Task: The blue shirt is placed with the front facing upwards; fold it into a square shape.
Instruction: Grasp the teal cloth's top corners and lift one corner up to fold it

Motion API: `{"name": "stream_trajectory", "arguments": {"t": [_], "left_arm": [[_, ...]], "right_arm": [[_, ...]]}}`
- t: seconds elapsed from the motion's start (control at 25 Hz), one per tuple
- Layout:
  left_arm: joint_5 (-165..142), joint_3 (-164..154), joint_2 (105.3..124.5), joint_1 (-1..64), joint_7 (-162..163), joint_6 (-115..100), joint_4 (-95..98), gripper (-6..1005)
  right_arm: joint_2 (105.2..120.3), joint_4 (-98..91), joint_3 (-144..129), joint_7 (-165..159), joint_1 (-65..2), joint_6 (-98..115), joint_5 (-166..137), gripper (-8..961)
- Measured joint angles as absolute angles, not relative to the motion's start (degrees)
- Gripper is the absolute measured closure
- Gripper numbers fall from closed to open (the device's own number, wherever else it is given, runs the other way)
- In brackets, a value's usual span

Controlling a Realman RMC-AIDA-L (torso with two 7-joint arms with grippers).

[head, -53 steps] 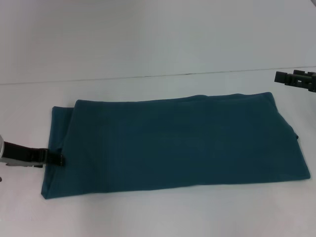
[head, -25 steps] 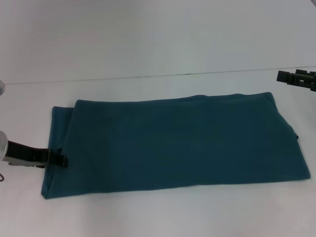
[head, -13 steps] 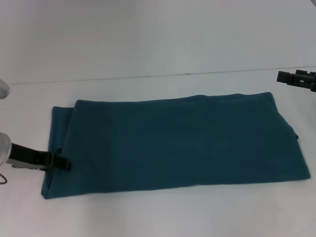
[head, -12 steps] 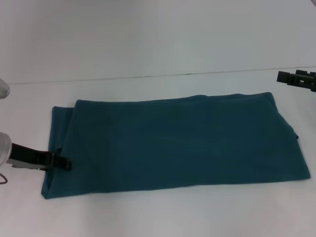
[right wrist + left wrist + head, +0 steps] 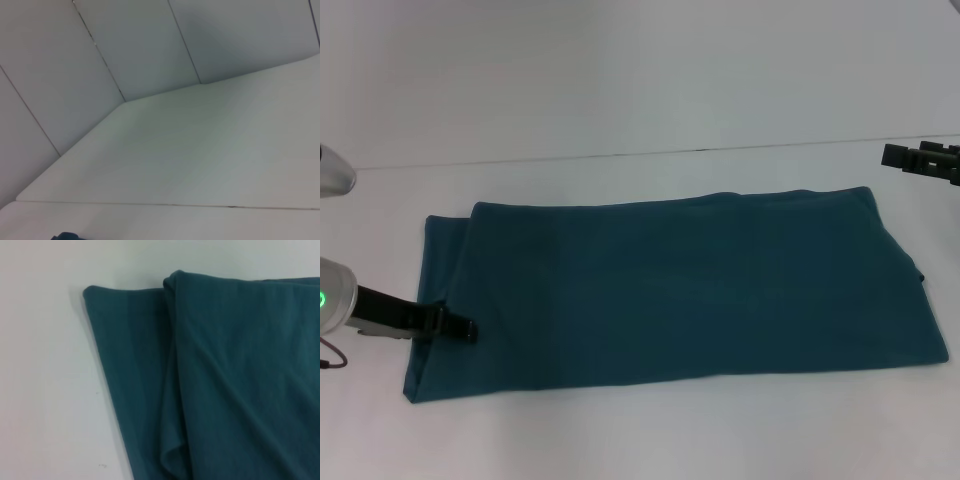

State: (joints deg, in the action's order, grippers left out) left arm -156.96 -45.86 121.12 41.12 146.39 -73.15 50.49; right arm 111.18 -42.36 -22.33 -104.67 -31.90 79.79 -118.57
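A plain white table point(image 5: 620, 430) fills the head view, and behind it stands a pale wall point(image 5: 620, 70) whose panel seams show in the right wrist view. The blue shirt point(image 5: 670, 290) lies flat across the middle of the table, already folded into a long band with its plain side up; no lettering shows. One fold line runs close to the end nearest the left gripper, where a narrower layer of cloth sticks out from under the top layer. In the left wrist view this end appears as two overlapping layers with a soft ridge between them and the white table beside them.

The left gripper point(image 5: 460, 330) reaches in low from the robot's left side, its dark tip over the edge of the shirt at that end, near the front corner. I cannot tell whether its fingers are spread or closed, but they do not pinch the cloth. Most of the shirt stretches away from this gripper toward the other arm.

The right gripper point(image 5: 920, 160) hangs at the far right edge of the head view, well apart from the shirt, beyond and past its back corner on that side. Whether it is spread or closed cannot be told. Its wrist camera sees mainly bare table and wall, with a small sliver of blue cloth at the picture's edge.
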Motion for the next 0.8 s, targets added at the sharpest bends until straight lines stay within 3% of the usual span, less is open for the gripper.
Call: {"name": "stream_trajectory", "arguments": {"t": [0.8], "left_arm": [[-158.07, -45.29, 120.93, 39.57, 147.06, -72.37, 53.13, 341]], "right_arm": [[111.17, -42.36, -22.32, -104.61, -31.88, 79.71, -118.56, 38]]}}
